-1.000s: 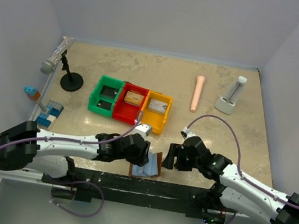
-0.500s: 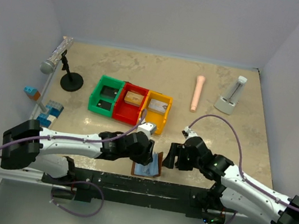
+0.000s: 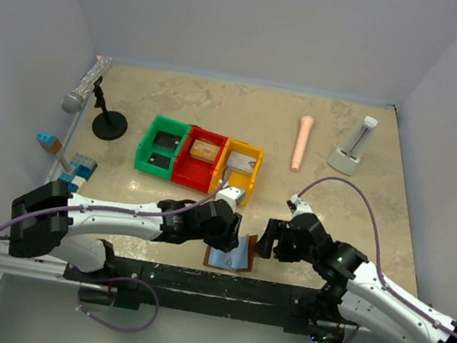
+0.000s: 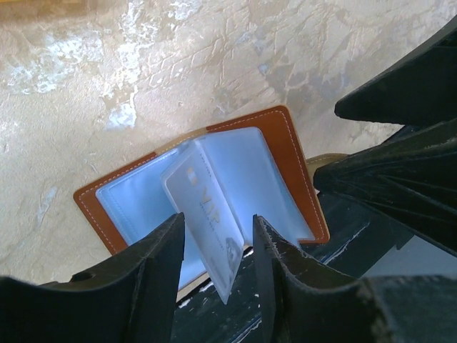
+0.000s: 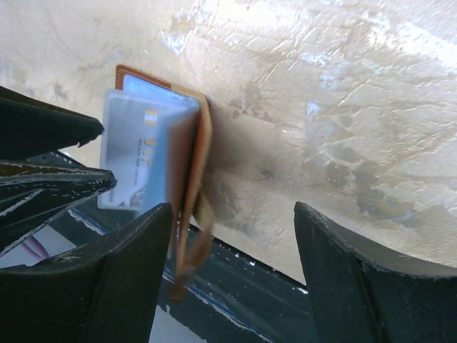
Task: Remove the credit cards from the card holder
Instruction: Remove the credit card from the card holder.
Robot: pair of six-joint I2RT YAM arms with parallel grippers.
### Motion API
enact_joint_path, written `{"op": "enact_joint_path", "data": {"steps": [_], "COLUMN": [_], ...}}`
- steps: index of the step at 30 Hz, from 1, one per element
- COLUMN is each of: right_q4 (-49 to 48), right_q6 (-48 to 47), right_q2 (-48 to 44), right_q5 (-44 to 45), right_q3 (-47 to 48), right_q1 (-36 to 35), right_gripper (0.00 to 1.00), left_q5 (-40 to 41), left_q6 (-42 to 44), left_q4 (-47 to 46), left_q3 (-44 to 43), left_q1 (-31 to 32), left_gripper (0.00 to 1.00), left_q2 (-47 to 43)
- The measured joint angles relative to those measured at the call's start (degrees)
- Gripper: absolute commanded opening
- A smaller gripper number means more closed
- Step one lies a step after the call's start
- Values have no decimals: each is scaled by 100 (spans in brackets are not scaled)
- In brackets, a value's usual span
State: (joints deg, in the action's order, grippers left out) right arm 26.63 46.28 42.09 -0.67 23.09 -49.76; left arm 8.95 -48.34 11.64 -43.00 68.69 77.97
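Two grippers flank the open card holder [image 3: 229,255] at the near edge of the table [image 3: 336,206]. Left gripper [image 4: 218,229], now shifted rightward, straddles a raised card [image 4: 203,207], grip indeterminable; right gripper [image 5: 232,214] gapes empty.

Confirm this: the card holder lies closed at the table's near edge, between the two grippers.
Not closed. The card holder lies open at the table's near edge, between the left gripper and right gripper. The left wrist view shows its pale blue inside and a VIP card standing up.
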Motion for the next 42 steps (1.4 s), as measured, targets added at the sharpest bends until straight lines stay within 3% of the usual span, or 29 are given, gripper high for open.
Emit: {"op": "enact_joint_path", "data": {"steps": [6,13,23,27,30,42], "right_q4": [275,214,321,9,-310,-1032], "right_q6": [-4,-94,-365,-494,-573,-623], "right_q2": [-439,-133,-844,-1045,-564,1460], "right_q5": [247,203,125,-295,-756,-1202], "right_q3": [0,2,258,417,540,302], "right_q1": [0,0,-7,-7,-11,-22], "right_gripper": [73,67,30,13,0,0], "left_q5": [-26,-44,-42,-39,-39,17], "left_q6": [0,0,-2,-2,-2,-7], "left_q4": [0,4,33,42,42,66], "left_q3": [-72,-105,-105,-105,-105,-85], "left_q1": [2,2,2,2,2,2], "left_gripper": [47,48,47,47,47,47], "left_q2": [15,72,76,76,76,35]}}
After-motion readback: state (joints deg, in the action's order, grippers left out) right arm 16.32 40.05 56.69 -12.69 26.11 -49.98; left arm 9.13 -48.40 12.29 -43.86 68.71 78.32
